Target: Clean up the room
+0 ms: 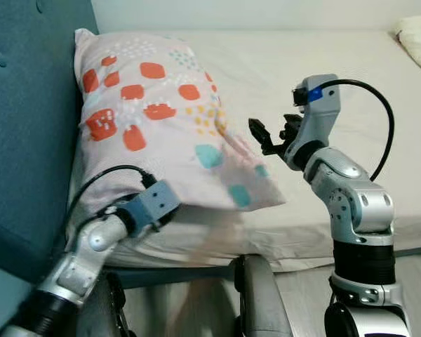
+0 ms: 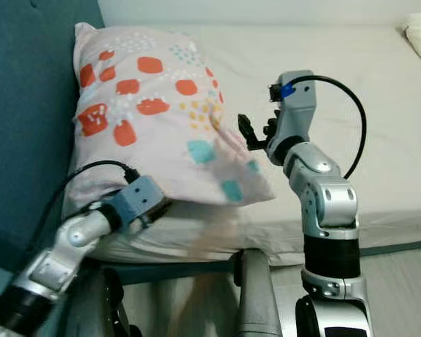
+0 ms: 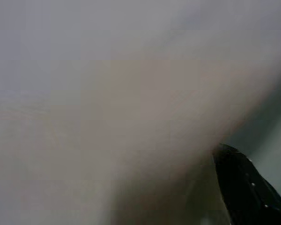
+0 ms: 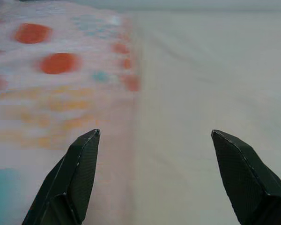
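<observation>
A pale pink pillow (image 1: 161,119) with orange, teal and yellow marks lies on the bed (image 1: 351,77), its upper end leaning against the teal headboard (image 1: 21,126). My left gripper (image 1: 167,210) is pushed under the pillow's near lower edge, where the fabric hides it. One black finger (image 3: 246,187) presses against blurred pale cloth in the left wrist view. My right gripper (image 1: 274,135) hovers open well above the mattress at the pillow's right edge. In the right wrist view its fingers (image 4: 79,173) straddle the line where the pillow (image 4: 51,84) meets the sheet.
A second white pillow (image 1: 417,38) sits at the bed's far right corner. The mattress front edge (image 1: 302,256) runs across just in front of me. Pale wooden floor (image 1: 417,281) shows at the lower right. My own grey body parts (image 1: 256,295) fill the bottom middle.
</observation>
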Motion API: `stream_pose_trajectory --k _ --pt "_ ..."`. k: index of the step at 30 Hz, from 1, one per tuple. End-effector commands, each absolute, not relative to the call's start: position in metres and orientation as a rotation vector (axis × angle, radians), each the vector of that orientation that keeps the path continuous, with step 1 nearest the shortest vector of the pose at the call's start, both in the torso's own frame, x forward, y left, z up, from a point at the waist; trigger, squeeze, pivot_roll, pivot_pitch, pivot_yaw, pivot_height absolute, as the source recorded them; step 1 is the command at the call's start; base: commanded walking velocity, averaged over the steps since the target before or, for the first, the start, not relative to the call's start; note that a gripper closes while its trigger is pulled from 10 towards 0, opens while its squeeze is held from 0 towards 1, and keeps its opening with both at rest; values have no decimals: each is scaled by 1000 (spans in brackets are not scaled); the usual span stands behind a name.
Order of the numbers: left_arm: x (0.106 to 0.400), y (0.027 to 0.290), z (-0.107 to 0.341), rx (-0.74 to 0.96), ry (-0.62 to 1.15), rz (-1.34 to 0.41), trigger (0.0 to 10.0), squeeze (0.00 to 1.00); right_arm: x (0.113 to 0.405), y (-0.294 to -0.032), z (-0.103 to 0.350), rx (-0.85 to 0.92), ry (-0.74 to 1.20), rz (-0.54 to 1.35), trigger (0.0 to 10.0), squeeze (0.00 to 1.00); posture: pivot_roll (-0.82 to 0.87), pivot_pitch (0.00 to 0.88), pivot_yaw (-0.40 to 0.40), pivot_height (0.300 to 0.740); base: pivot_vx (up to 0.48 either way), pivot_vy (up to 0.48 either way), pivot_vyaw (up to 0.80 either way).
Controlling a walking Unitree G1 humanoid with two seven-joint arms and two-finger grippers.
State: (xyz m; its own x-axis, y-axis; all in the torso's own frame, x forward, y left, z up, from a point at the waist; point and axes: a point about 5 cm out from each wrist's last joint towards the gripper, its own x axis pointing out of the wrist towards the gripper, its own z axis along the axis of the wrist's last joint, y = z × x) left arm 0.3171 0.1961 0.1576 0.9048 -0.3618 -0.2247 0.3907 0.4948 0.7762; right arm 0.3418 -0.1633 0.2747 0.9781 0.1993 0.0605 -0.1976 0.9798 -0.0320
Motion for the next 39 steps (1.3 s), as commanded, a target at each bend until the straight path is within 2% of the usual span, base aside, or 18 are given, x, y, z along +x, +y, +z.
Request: stream_pose_trajectory --k 1,4,6,8,10,12,15,17,20,22,27,30,33,35,36,37,38,39 --pt "318 219 167 1010 95 -410 10000 0 343 -174 268 -120 -63 112 10000 0 -66 179 -10 511 0 0 0" --pt "318 227 174 1047 107 -406 10000 0 343 -178 265 -171 -62 74 10000 0 -61 175 -10 511 0 0 0" --pt "313 237 191 1144 124 -450 10000 0 345 -186 257 -223 -58 11 10000 0 -53 174 -10 511 0 0 0" --pt "310 240 199 1175 132 -479 10000 0 347 -188 252 -194 -59 0 10000 0 -47 170 -10 511 0 0 0" --pt "298 244 210 1201 173 -586 10000 0 352 -186 238 -60 -77 17 10000 0 -39 171 -8 511 0 0 0" --pt "298 244 210 1201 173 -586 10000 0 352 -186 238 -60 -77 17 10000 0 -39 171 -8 511 0 0 0" --pt "257 242 196 1103 385 -869 10000 0 360 -174 217 34 -45 51 10000 0 -7 170 -1 511 0 0 0" --pt "257 242 196 1103 385 -869 10000 0 360 -174 217 34 -45 51 10000 0 -7 170 -1 511 0 0 0" --pt "219 244 180 998 600 -1062 10000 0 363 -160 212 57 -35 98 10000 0 0 171 -2 511 0 0 0" --pt "213 245 180 970 626 -1099 10000 0 363 -159 211 63 -33 104 10000 0 1 170 -2 511 0 0 0" --pt "204 245 208 887 566 -1219 10000 0 366 -161 206 70 -36 96 10000 0 1 162 -1 511 0 0 0" --pt "205 247 217 880 542 -1221 10000 0 367 -161 206 76 -41 97 10000 0 -1 157 1 511 0 0 0" --pt "207 242 242 786 382 -1235 10000 0 370 -162 206 88 -52 95 10000 0 -2 149 5 511 0 0 0" --pt "207 242 242 786 382 -1235 10000 0 370 -162 206 88 -52 95 10000 0 -2 149 5 511 0 0 0" --pt "210 236 256 709 237 -1234 10000 0 370 -163 206 96 -62 88 10000 0 -5 143 4 511 0 0 0" --pt "210 236 256 709 237 -1234 10000 0 370 -163 206 96 -62 88 10000 0 -5 143 4 511 0 0 0" --pt "217 230 269 615 51 -1192 10000 0 370 -165 208 109 -83 79 10000 0 -5 140 4 511 0 0 0" --pt "217 230 269 615 51 -1192 10000 0 370 -165 208 109 -83 79 10000 0 -5 140 4 511 0 0 0"
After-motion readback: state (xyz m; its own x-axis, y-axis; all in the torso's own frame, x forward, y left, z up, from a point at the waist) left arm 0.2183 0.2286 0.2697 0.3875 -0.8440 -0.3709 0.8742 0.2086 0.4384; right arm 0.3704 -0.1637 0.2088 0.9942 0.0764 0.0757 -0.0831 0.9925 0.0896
